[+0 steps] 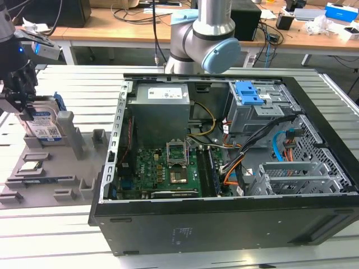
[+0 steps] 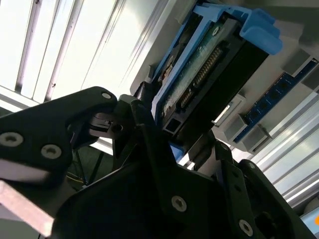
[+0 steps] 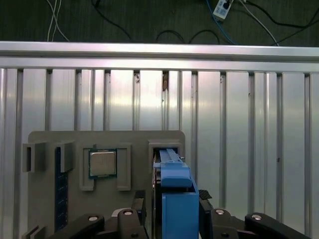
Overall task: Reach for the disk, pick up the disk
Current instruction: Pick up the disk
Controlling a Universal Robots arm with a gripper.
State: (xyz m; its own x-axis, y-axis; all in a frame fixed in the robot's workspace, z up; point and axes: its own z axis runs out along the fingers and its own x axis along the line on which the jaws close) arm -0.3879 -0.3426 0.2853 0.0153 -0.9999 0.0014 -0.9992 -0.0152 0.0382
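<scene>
Standing in the grey holder [image 1: 84, 168], the disk [image 1: 47, 130] meets the gripper [image 1: 25, 112].

The disk [image 1: 47, 130] stands on edge in a slot of the grey holder [image 3: 99, 139], and the gripper [image 3: 173, 201] takes up the room directly above the disk. Just beside the disk, toward the computer case [image 1: 224, 224], a tall grey post [image 1: 66, 129] crowds that flank. A shorter post [image 1: 99, 136] stands farther along, near the case wall. The processor chip [image 3: 102, 163] lies flat near the disk and sits low. Beyond the disk's far end, open slatted table [image 3: 239, 124] leaves free passage.
</scene>
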